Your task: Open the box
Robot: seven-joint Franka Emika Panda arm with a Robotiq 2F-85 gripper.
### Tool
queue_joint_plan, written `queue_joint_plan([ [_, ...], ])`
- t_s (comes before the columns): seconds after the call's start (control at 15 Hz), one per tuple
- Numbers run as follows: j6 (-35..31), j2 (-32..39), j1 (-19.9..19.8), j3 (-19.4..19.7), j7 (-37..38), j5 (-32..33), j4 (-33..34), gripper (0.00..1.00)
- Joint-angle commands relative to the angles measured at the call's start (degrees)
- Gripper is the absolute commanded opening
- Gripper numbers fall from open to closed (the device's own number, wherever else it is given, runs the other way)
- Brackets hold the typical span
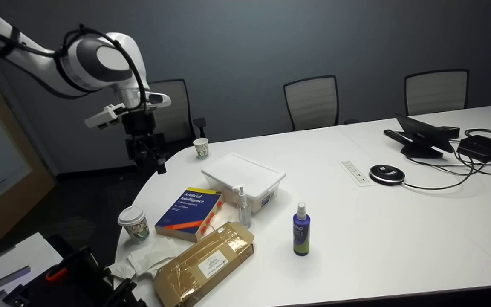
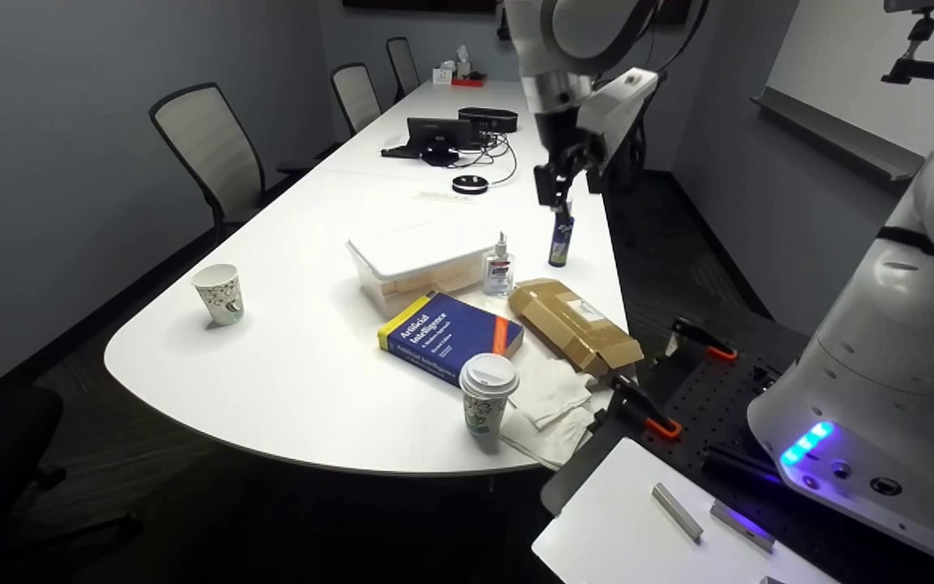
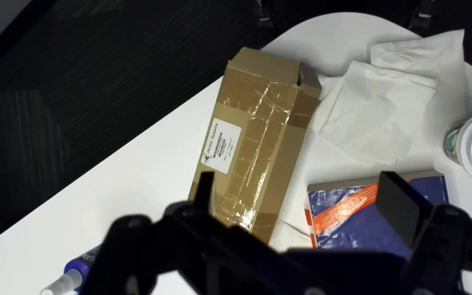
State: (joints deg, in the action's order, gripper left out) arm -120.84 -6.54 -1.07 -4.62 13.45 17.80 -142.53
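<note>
Cardboard box (image 1: 207, 253) is lying at the near left of the bench (image 1: 377, 238) in an exterior view, tape (image 3: 260, 151) running along its top seam; probably the target. Near end flap (image 3: 265, 65) is showing a dark corner gap in the wrist view, likely the prying spot. Pincer (image 3: 298, 180) is hanging well above the bench, holding nothing, fingers standing apart. Step is presumably the approach; doing it well is calling for lining up with that flap, slipping one finger into the gap, lifting slowly. Box, if light, may be sliding, tape resisting. Napkins (image 1: 154, 256) and book (image 1: 188, 211) are lying just left of it, sanitizer bottle (image 1: 244, 213) standing just past its far end; brushing them is worth avoiding. Lidded plastic bin (image 1: 243, 175) is sitting farther off, possibly the box meant.
</note>
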Motion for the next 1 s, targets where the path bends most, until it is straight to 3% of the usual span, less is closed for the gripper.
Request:
queue_joint_plan([
  [0.0,-1.7,14.1,1.8,-1.9,16.1,7.9,5.4,1.00],
  [0.13,-2.9,22.0,4.5,-0.5,25.0,13.0,7.5,1.00],
  [0.33,-5.0,33.4,7.9,3.2,30.8,16.2,12.6,1.00],
  [0.6,-7.3,45.8,11.1,7.3,31.6,14.5,20.5,1.00],
  [0.93,-6.9,54.2,13.7,10.6,31.6,11.4,26.8,1.00],
])
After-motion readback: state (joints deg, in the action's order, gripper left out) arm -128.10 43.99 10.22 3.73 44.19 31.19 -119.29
